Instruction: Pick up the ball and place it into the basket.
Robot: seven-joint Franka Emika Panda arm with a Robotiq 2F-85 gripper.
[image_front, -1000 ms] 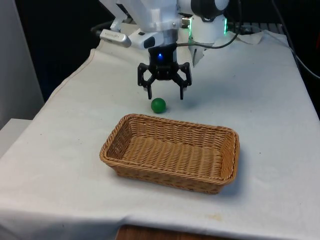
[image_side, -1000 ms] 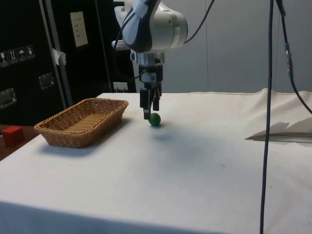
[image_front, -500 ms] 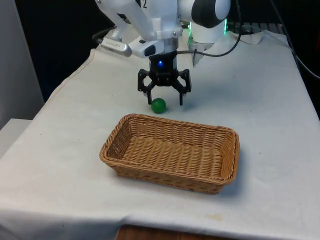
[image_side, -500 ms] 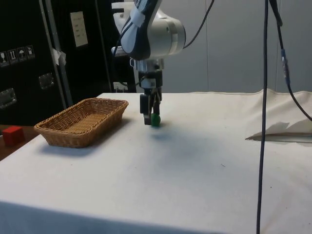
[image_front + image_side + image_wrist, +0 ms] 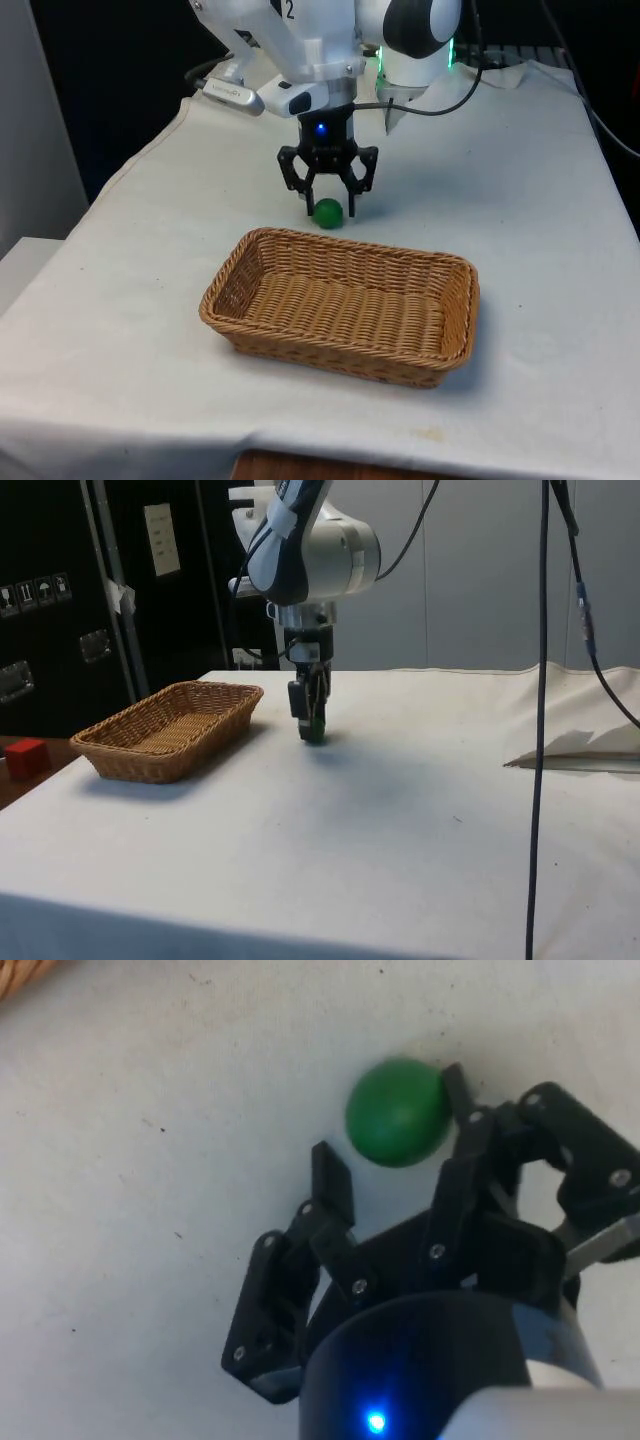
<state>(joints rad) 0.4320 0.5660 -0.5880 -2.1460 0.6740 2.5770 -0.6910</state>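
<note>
Wrist view: smooth green ball [image 5: 397,1111] between fingers of open pincer [image 5: 390,1130], one perhaps touching.

place: lab | cues: clothed table [image 5: 540,200]; dark equipment cabinets [image 5: 60,600]; hanging cables [image 5: 545,680]

The basket [image 5: 340,305] is woven wicker, tan and rough, with a braided rim. The ball [image 5: 327,212] is green, smooth and matt, like rubber or plastic. The tool [image 5: 328,208] is black hard plastic with a dull sheen, its 2 fingers [image 5: 330,1182] jointed with small metal pins. The tabletop [image 5: 520,200] is covered by white cloth, matt, faintly creased and speckled. The arm [image 5: 315,550] has glossy white plastic shells.
</note>
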